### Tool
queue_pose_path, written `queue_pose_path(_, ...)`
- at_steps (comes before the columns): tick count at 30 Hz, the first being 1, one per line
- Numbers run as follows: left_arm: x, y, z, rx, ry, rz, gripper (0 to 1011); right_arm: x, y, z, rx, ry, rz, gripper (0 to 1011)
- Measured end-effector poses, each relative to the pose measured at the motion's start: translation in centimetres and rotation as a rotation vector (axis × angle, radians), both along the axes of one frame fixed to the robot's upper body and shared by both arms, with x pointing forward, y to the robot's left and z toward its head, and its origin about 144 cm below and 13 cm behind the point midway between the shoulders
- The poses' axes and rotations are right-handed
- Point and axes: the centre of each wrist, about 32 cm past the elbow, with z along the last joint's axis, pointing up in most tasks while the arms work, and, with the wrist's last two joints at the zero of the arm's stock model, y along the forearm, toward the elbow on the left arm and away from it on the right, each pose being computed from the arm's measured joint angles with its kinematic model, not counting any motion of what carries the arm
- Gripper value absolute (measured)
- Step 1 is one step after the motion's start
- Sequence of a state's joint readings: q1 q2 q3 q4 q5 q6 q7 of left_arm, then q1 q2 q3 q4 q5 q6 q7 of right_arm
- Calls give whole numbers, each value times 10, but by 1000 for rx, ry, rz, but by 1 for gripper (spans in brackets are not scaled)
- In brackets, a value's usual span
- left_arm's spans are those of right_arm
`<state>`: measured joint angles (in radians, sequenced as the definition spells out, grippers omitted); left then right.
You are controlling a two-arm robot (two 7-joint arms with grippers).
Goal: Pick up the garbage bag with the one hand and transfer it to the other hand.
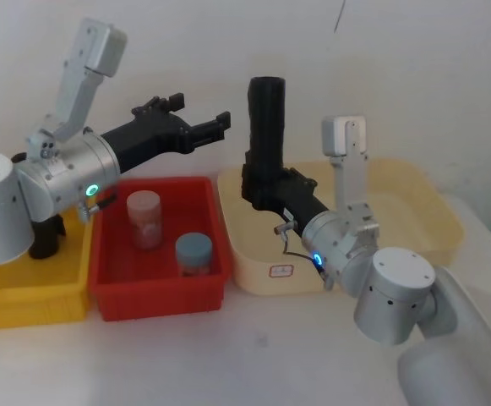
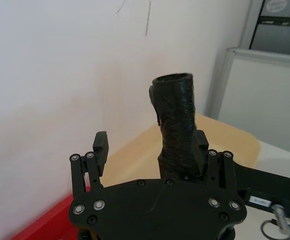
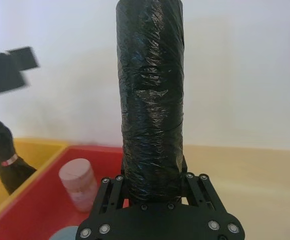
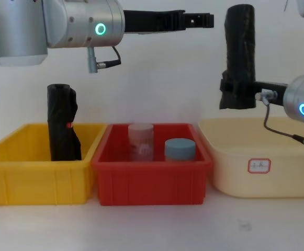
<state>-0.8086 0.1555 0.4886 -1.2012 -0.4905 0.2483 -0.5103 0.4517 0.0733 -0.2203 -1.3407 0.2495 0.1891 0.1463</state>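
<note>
**A:** What sits in the red bin (image 1: 156,292)?

**B:** Two jars, both upright: a translucent pinkish jar (image 1: 144,218) toward the back and a jar with a blue-grey lid (image 1: 193,252) nearer the front right.

**A:** And the bins next to it?

**B:** A yellow bin (image 1: 34,300) stands against the red bin's left side. It holds a wrinkled black bundle (image 4: 63,123) with a small red mark, which stands upright. A cream bin (image 1: 431,203) with a small label on its front stands just right of the red bin. All three rest on the white worktop (image 1: 253,355).

**A:** Where is the garbage bag (image 1: 266,127)?

**B:** In the air, high up and right of the red bin. It stands upright, and the right hand (image 1: 262,182) has its fingers clamped on the bag's lower end.

**A:** And the left hand (image 1: 203,114)?

**B:** It hangs high above the red bin with its fingers spread wide, and it grips nothing. Its tips point at the bag, close but apart from it.
</note>
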Motion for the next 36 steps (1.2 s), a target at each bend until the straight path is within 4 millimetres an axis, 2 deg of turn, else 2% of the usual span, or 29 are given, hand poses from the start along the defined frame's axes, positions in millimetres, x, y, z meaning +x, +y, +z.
queue_pose_path(16, -12, 14, 0, -15, 23, 68, 1002, -5, -25, -4, -53, 34, -64, 499)
queue_pose_path(28, -16, 17, -5, 43, 75, 239, 1002, -8, -39, -5, -95, 45, -91, 500)
queue_pose_path(30, -16, 16, -6, 51, 81, 259, 1002, -8, -40, -5, -100, 46, -95, 563)
queue_pose_path(31, -16, 16, -7, 62, 90, 285, 1002, -8, -41, -5, -102, 46, -96, 563)
queue_pose_path(32, -16, 16, -7, 62, 90, 285, 1002, -8, -41, -5, -102, 46, -96, 623)
queue_pose_path(36, -14, 14, -10, 90, 112, 352, 1002, -9, -43, -5, -109, 48, -100, 738)
